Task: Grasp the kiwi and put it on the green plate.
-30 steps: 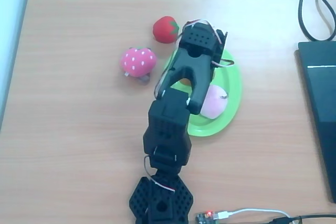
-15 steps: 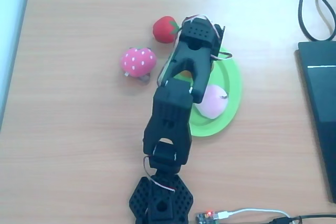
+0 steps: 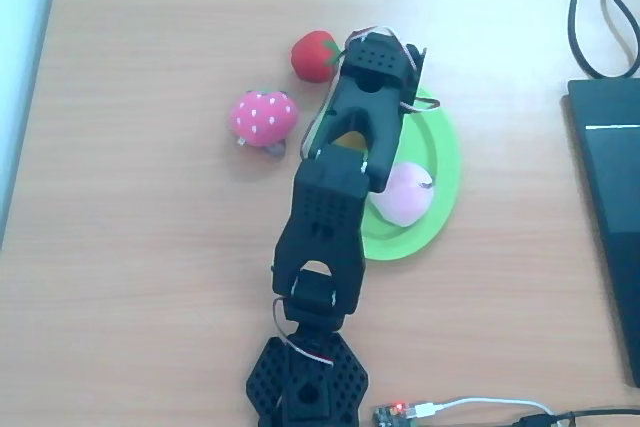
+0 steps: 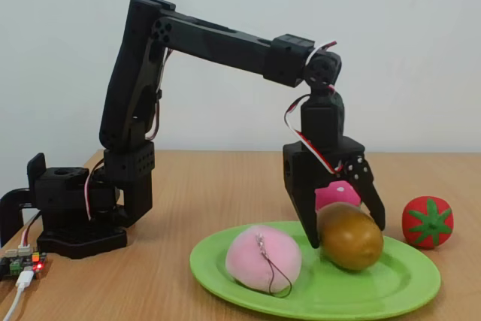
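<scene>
In the fixed view the olive-brown kiwi [image 4: 352, 238] sits low over the right part of the lime-green plate [image 4: 398, 283], its underside touching the plate or nearly so. My gripper [image 4: 347, 235] points straight down with one finger against each side of the kiwi, open around it. Seen from overhead, my black arm [image 3: 365, 107] reaches over the far-left part of the green plate [image 3: 442, 172] and hides most of the kiwi and the fingers.
A pale pink peach [image 3: 405, 194] lies on the plate beside the arm. A pink strawberry [image 3: 263, 117] and a red tomato [image 3: 315, 55] rest on the wooden table left of the plate. A dark laptop [image 3: 610, 217] and cables [image 3: 600, 7] occupy the right side.
A second ago the wrist sat nearer the plate's middle; it has shifted a little toward the far rim, near the tomato. Over the last half second it has moved slightly.
</scene>
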Controlling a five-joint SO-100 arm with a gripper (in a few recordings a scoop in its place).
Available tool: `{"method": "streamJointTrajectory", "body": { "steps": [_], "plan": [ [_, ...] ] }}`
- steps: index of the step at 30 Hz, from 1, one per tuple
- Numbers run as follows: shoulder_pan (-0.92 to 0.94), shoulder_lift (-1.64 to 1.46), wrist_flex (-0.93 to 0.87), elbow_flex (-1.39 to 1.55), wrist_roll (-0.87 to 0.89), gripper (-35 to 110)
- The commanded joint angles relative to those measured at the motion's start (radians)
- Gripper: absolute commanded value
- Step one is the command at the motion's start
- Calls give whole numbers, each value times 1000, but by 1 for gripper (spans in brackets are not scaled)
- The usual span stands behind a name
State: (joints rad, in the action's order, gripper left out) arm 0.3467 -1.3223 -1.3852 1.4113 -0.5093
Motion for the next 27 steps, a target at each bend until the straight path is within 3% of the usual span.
{"method": "streamJointTrajectory", "body": {
  "steps": [1, 15, 27],
  "plan": [
    [12, -11, -8, -21, -12, 42],
    [-21, -149, -41, 43, -5, 46],
    [-256, -640, -129, 354, 66, 43]
  ]
}}
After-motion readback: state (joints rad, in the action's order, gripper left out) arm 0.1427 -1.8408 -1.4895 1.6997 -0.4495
